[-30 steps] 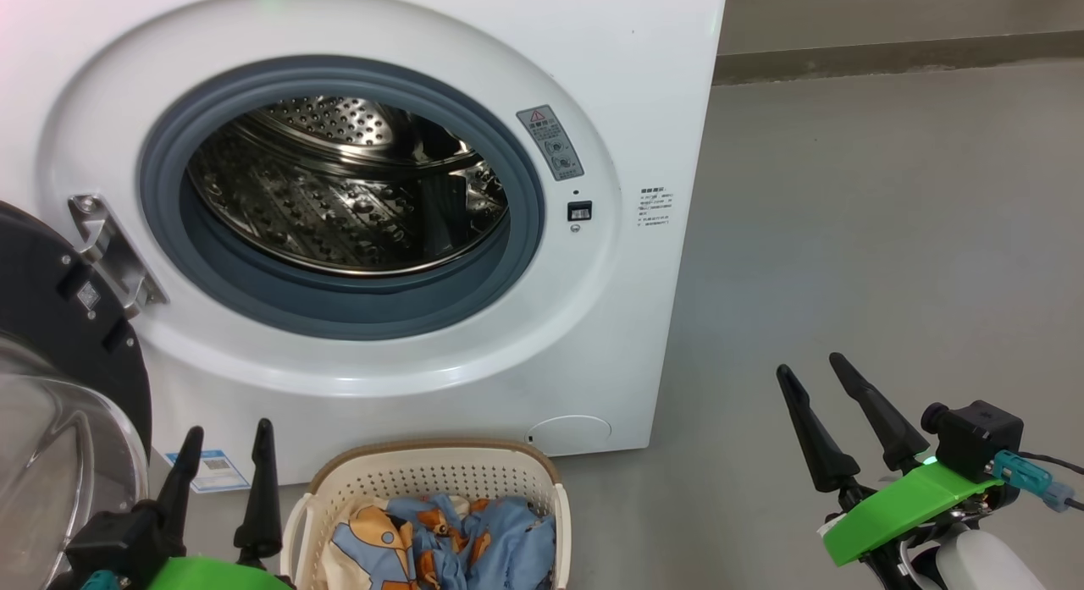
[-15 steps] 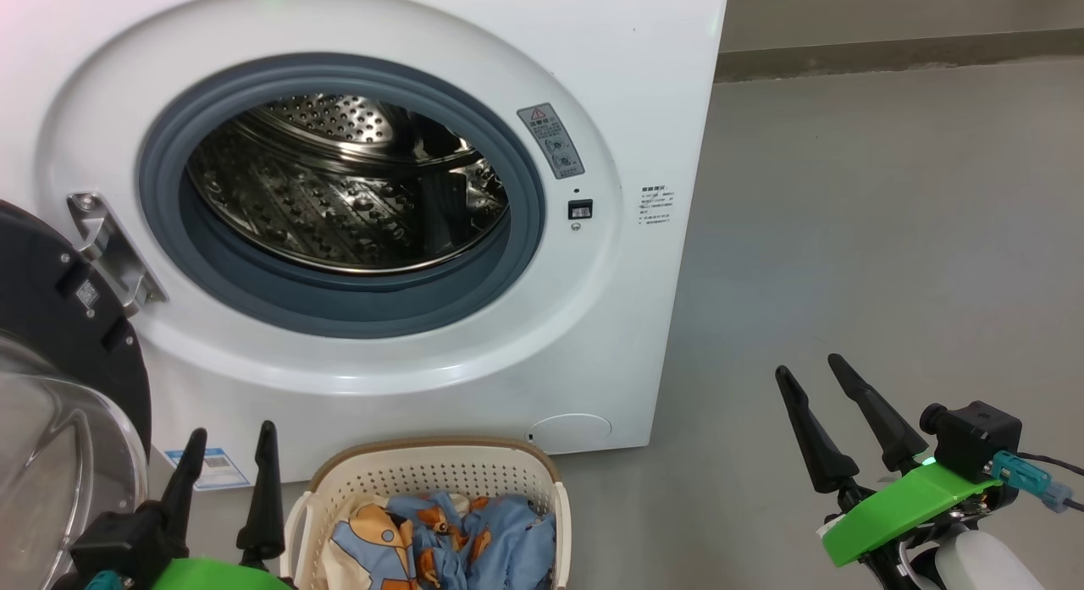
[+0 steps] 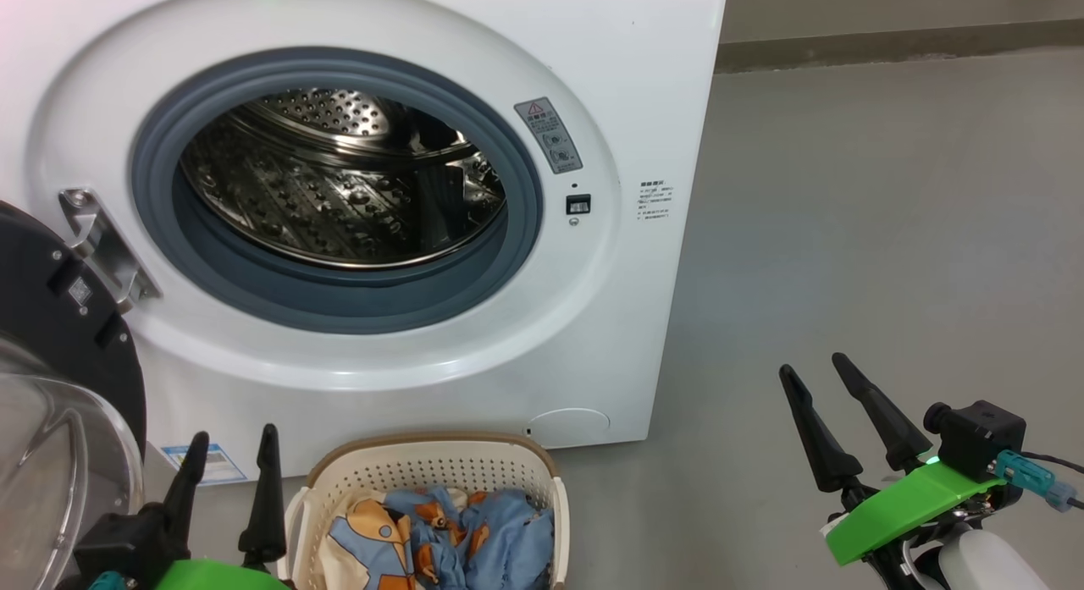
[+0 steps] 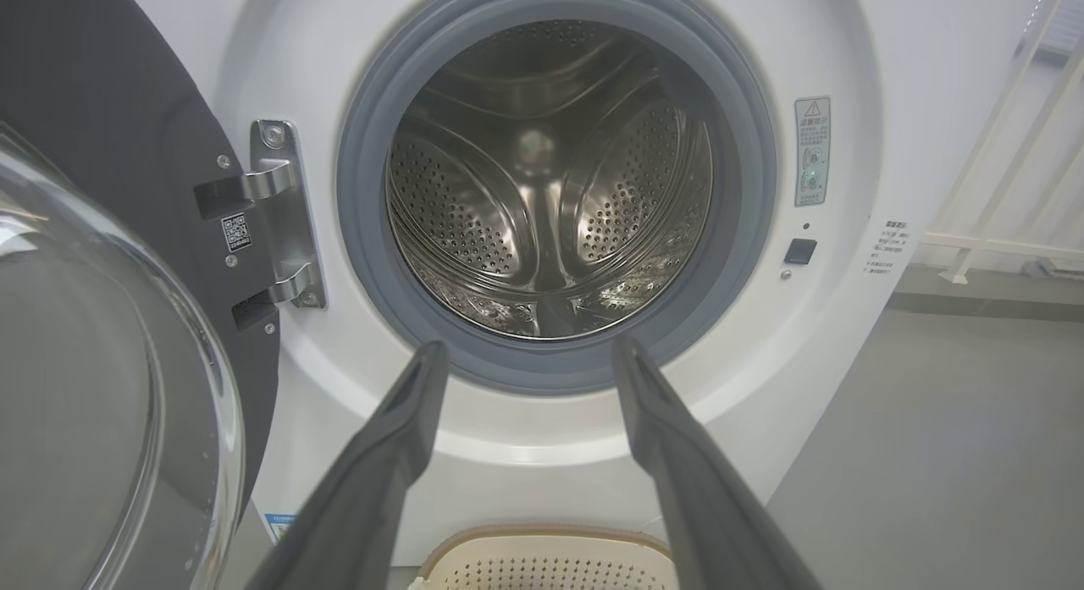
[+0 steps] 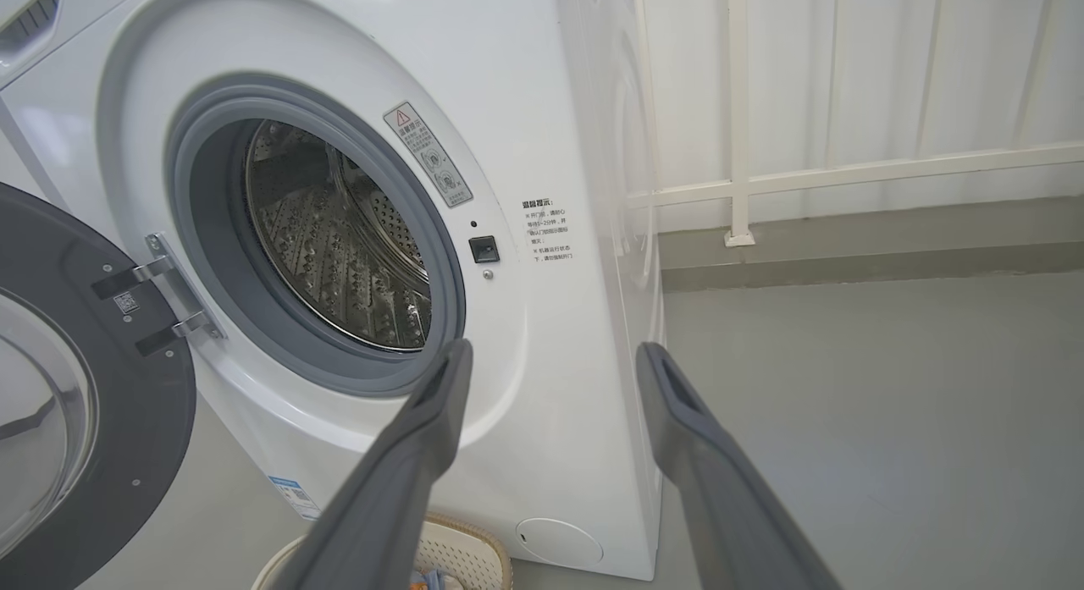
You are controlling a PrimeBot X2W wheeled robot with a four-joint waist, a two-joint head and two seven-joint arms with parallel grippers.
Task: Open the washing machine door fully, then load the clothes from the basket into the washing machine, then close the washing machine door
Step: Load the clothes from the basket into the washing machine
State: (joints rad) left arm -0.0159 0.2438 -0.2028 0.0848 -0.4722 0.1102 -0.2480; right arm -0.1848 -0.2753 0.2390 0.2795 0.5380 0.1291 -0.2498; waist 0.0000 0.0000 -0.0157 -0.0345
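1 open door (image 3: 38,319), clothes (image 3: 440,539) in basket (image 3: 432,470)

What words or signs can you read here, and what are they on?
The grey sticker on the washing machine front: a red warning triangle with "!"; its words are too small to read.
The black print right of the opening: the heading looks like "温馨提示:"; the lines below are too small.
The code sticker on the washing machine door: a square code, no readable words.
The blue label low on the machine: too small to read.
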